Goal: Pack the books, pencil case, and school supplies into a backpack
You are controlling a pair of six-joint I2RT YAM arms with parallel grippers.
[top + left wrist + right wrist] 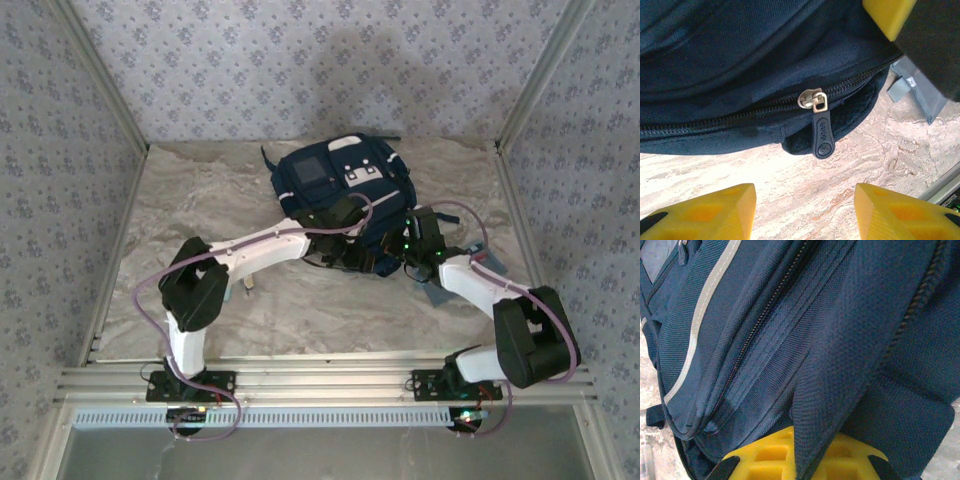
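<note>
Your backpack [340, 180] lay at the middle of the tabletop [200, 200], toward the far wall, and both arms reached in to its near edge. Your left hand [804, 195] had its yellow fingers [720, 210] apart with nothing between them, over bare tabletop just short of the bag's edge. Straight ahead of them the zipper pull [821, 132] hung down from the zipper line [715, 122]. Your right hand [807, 452] was clamped on a fold of the backpack's navy fabric, which ran across its yellow pad in the right wrist view. One of its yellow tips showed at the top right of the left wrist view, just beside the bag. A grey flat piece [912, 87] lay on the tabletop below it; you could not tell what it was.
</note>
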